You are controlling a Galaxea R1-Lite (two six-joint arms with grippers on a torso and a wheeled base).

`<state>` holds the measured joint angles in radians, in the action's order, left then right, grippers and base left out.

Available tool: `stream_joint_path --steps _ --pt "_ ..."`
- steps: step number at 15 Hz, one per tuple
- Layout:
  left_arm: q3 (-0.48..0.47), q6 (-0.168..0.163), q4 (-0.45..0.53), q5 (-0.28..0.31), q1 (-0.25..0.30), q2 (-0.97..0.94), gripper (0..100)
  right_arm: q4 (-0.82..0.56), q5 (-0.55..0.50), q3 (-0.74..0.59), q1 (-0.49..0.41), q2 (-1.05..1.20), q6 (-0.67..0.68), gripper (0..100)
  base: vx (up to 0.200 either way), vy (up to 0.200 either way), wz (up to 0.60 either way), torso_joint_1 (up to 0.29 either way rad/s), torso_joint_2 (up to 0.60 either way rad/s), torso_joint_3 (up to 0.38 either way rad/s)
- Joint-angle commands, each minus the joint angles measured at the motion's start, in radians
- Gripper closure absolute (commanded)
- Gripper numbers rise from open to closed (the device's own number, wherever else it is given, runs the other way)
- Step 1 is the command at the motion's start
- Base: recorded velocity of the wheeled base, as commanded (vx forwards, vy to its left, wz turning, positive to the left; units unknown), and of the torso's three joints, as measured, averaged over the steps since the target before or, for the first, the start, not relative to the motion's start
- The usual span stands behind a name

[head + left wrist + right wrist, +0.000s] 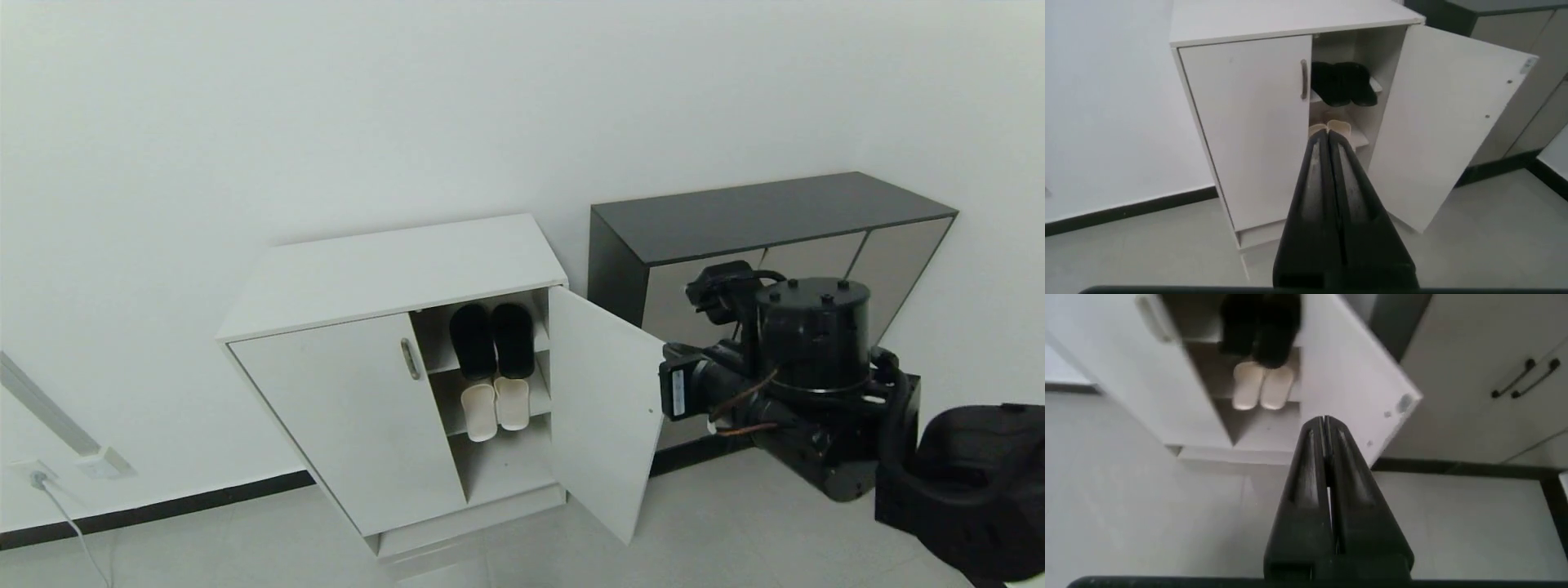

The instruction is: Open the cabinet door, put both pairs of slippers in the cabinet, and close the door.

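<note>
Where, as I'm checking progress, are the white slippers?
Head view: the white slippers lie on the white cabinet's middle shelf, open right side, just below the black slippers.

The white cabinet [1282, 18] stands straight ahead of my left gripper [1328, 139], whose fingers are pressed together. Its left door [1249, 122] is closed flat and has a slim upright handle [1304, 79] at its inner edge. The right door [1449, 114] is swung wide open, and its free edge lies just beyond the tip of my right gripper [1325, 425], also pinched together. Inside, the black slippers [1343, 82] sit side by side on the upper shelf [1374, 85]. The cream slippers [1339, 125] sit side by side on the shelf below, directly past my left gripper's tip.
</note>
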<state>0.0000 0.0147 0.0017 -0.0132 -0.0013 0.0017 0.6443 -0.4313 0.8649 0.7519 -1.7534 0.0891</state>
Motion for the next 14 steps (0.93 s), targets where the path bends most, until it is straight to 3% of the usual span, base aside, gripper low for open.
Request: stream_joint_path --steps 1,8,14 --pt "0.000 0.001 0.000 -0.001 0.000 0.000 100 -0.003 0.031 0.106 -0.094 -0.083 0.000 100 0.000 0.000 0.00 0.000 0.00 0.000" --pt "0.000 0.001 0.000 -0.001 0.000 0.000 100 -0.054 0.128 0.393 -0.263 -0.368 0.003 100 0.000 0.000 0.00 0.000 0.00 0.000" --pt "0.000 0.002 0.000 -0.001 0.000 0.000 100 -0.069 0.170 0.516 -0.316 -0.526 0.009 100 0.000 0.000 0.00 0.000 0.00 0.000"
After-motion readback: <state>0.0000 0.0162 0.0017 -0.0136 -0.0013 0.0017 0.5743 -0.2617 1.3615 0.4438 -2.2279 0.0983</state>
